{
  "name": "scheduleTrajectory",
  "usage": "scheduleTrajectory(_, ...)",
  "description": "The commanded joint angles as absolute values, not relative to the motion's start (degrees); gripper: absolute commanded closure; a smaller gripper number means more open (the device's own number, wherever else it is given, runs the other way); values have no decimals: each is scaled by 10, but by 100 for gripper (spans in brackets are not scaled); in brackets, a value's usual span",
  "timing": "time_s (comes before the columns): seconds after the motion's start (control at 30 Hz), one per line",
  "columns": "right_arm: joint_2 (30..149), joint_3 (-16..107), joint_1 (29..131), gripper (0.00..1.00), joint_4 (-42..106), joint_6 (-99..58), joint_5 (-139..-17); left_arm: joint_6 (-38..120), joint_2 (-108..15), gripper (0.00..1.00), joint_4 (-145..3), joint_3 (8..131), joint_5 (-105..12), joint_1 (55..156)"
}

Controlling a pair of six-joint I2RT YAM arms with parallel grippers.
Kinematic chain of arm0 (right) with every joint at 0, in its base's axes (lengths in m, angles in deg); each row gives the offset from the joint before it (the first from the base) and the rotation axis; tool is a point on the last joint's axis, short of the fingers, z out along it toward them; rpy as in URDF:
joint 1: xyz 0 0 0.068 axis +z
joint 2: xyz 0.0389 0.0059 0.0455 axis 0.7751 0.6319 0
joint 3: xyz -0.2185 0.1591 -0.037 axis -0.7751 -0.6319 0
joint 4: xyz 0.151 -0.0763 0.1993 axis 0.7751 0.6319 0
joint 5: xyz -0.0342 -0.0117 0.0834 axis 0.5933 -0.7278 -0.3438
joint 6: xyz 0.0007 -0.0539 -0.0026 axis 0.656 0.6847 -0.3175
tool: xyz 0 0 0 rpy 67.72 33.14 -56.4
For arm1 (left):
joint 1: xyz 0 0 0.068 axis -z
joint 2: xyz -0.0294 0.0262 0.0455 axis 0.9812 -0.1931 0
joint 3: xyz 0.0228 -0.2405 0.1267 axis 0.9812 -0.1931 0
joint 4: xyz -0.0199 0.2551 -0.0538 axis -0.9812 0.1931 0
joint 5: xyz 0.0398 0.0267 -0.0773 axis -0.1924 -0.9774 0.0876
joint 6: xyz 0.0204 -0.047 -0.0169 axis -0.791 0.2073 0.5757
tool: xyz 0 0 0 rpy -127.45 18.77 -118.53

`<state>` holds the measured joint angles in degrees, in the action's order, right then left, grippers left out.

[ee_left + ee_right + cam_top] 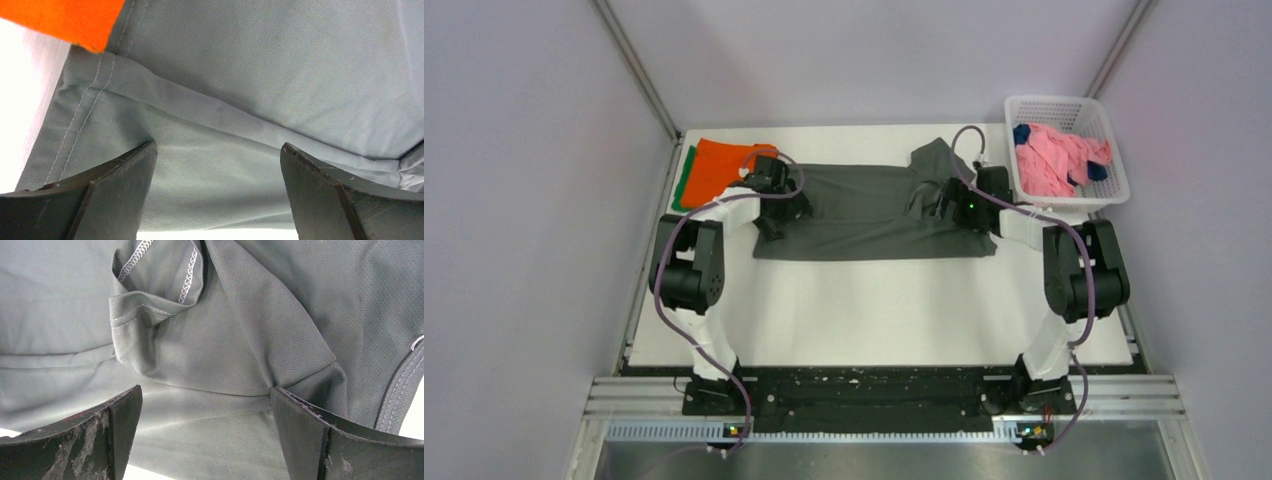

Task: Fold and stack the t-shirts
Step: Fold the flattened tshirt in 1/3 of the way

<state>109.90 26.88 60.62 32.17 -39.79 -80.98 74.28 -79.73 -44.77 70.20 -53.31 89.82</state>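
Observation:
A dark olive-grey t-shirt (869,210) lies spread flat across the far half of the white table. My left gripper (776,213) hangs open over its left end, near the hem (80,125), with cloth between the fingers but ungripped. My right gripper (944,205) stands open over the crumpled right end, by a sleeve fold (150,305). A folded orange t-shirt (724,165) rests on a green t-shirt (684,180) at the far left. Pink t-shirt (1054,160) and navy t-shirt (1022,133) cloth lie bunched in the basket.
A white lattice basket (1114,190) stands at the far right corner. Grey walls close in the table on three sides. The arm bases sit on a black rail (874,390) at the near edge.

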Motion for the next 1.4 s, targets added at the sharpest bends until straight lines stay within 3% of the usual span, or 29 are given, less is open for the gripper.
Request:
scheduleTrajectory(0.0, 1013, 155, 602, 1, 356, -448, -788, 758, -750, 1, -461, 606, -540, 900)
scheduleTrajectory(0.17, 880, 67, 603, 1, 413, -466, -777, 781, -632, 1, -485, 457, -532, 922)
scheduleTrajectory(0.43, 649, -70, 649, 1, 572, -519, -782, 897, -386, 1, -418, 235, -573, 1042)
scheduleTrajectory(0.6, 560, -34, 720, 1, 608, -547, -759, 934, -236, 1, -357, 198, -582, 1058)
scheduleTrajectory(0.87, 638, 24, 754, 1, 539, -517, -762, 894, -189, 1, -326, 285, -697, 1057)
scheduleTrajectory(1.03, 722, 46, 791, 1, 494, -515, -742, 863, -265, 1, -336, 345, -745, 1045)
scheduleTrajectory(1.37, 906, 122, 798, 1, 327, -529, -765, 792, -446, 1, -420, 445, -675, 942)
